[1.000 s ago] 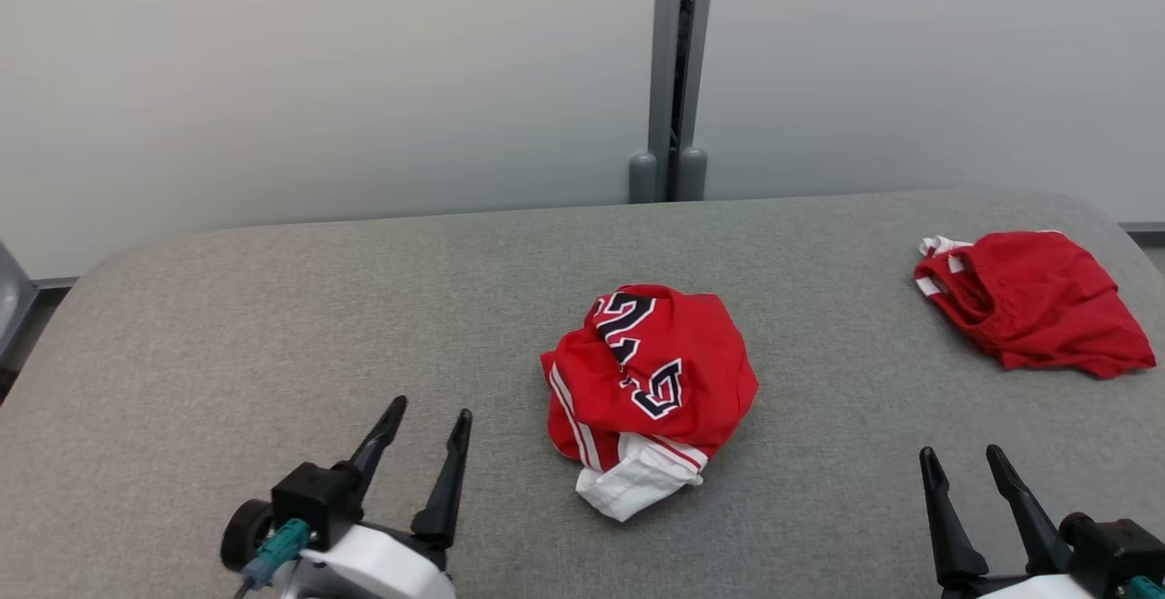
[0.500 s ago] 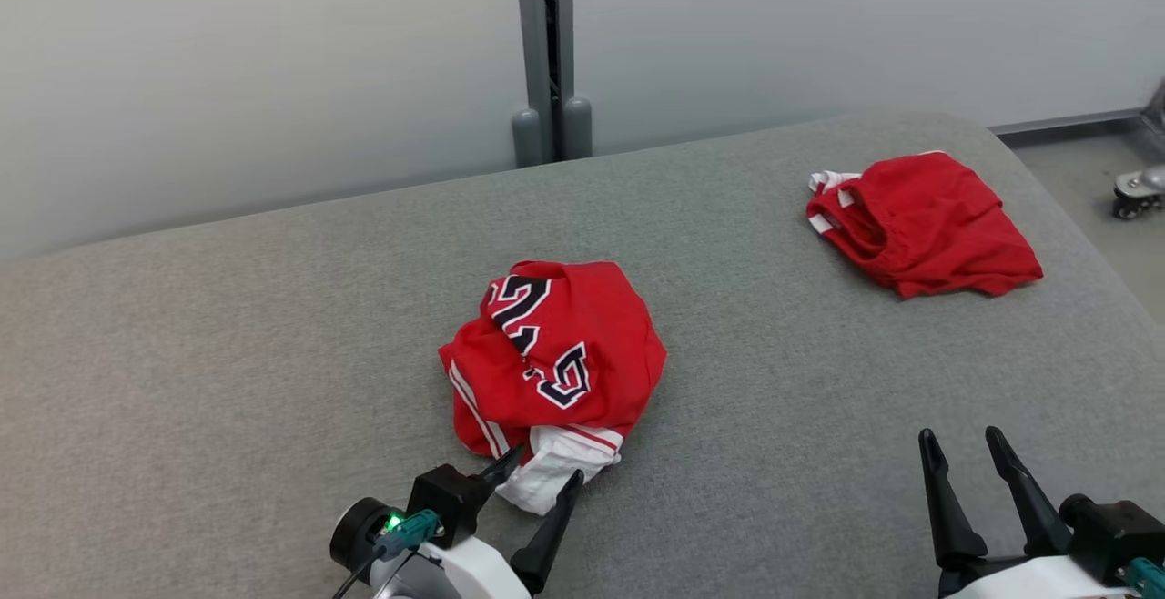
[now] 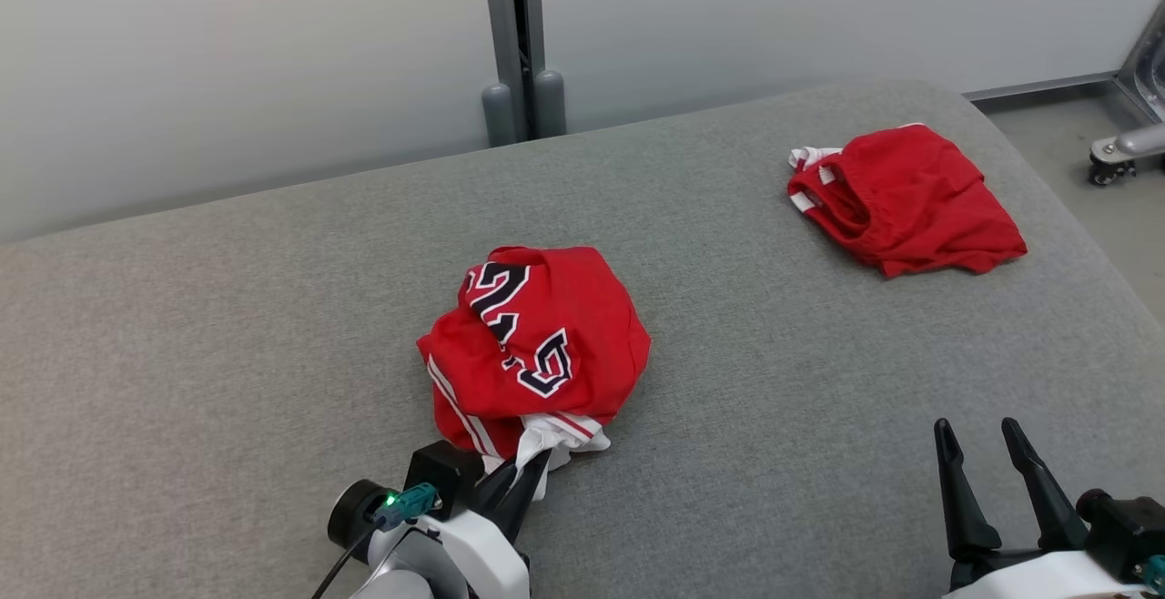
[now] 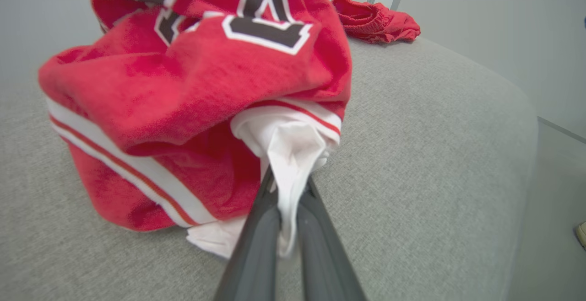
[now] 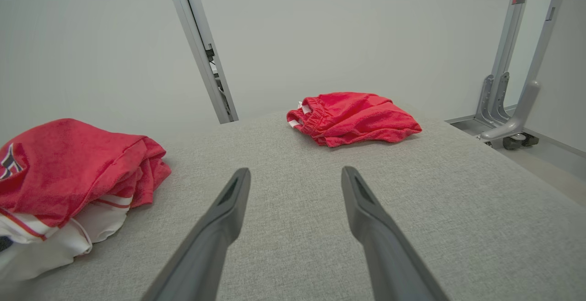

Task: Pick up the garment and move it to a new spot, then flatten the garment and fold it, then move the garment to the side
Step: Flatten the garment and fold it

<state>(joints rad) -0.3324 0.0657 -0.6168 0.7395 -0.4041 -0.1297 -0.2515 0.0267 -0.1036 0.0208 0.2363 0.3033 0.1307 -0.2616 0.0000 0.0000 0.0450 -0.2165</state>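
left end effector (image 3: 531, 469): clamped tight on the white hem (image 3: 555, 436) at the near edge of the crumpled red jersey (image 3: 546, 335) | jersey: lying at the middle of the table (image 3: 227, 326) | right end effector (image 3: 974, 426): fingers spread, holding nothing, near right | second red garment (image 3: 910, 203): far right, well apart from the jersey

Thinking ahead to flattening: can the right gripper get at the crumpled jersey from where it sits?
Probably yes. The right gripper is open, with only bare grey table between it and the jersey; the left gripper pinches just the white hem.
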